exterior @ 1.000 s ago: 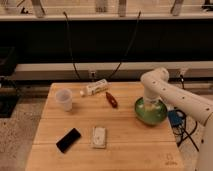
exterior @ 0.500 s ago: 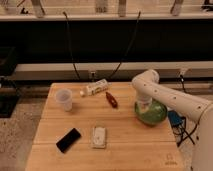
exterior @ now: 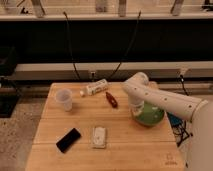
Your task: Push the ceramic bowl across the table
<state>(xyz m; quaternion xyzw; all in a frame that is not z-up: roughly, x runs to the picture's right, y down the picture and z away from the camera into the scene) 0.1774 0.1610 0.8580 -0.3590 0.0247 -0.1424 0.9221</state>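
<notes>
Nearest the viewer, at the front edge of the table [exterior: 125, 150], a small dark logo [exterior: 171, 162] is sitting at the front right corner of the light wooden top. Just behind that front strip, a black smartphone [exterior: 68, 140] is lying flat and turned at an angle on the left side, and a small pale rectangular packet [exterior: 99, 137] is lying just beside it toward the middle. Farther back and on the right, the ceramic bowl [exterior: 149, 115] is resting near the table's right edge, its glossy green wall catching the light. The robot's white arm [exterior: 170, 102] is reaching in from the right and bending down over the bowl, and the gripper [exterior: 136, 107] is sitting at the bowl's left rim, touching or very nearly touching it; whether it is apart or together cannot be told from this view. Behind and to the left of the bowl, a small red object [exterior: 111, 99] is lying at a slant near the middle of the table. On the far left, a translucent white plastic cup [exterior: 64, 99] is standing upright, well apart from the bowl. Toward the back edge, a white bottle [exterior: 95, 88] is lying on its side. Beyond the table, two dark cables [exterior: 70, 50] are hanging down in front of a dark wall.
</notes>
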